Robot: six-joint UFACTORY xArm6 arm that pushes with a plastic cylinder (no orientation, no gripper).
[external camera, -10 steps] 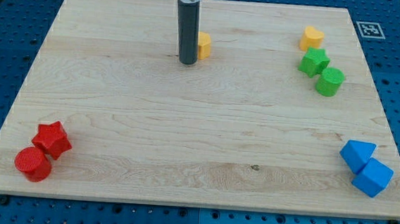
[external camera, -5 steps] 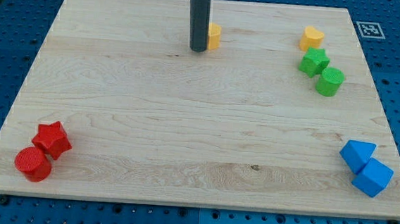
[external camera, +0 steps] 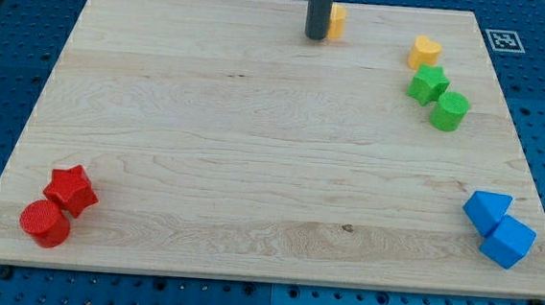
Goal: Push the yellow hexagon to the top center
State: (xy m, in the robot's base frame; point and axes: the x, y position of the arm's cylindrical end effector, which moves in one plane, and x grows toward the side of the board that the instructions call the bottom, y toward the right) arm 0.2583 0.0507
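The yellow hexagon sits near the board's top edge, a little right of centre, partly hidden behind my rod. My tip rests on the board at the hexagon's left side, touching or nearly touching it. The rod rises out of the view's top.
A yellow heart-like block, a green star and a green cylinder cluster at the upper right. Two blue blocks lie at the lower right. A red star and red cylinder lie at the lower left.
My tip has moved up and to the right, pushing the yellow hexagon from the upper middle toward the top edge. The other blocks have not moved.
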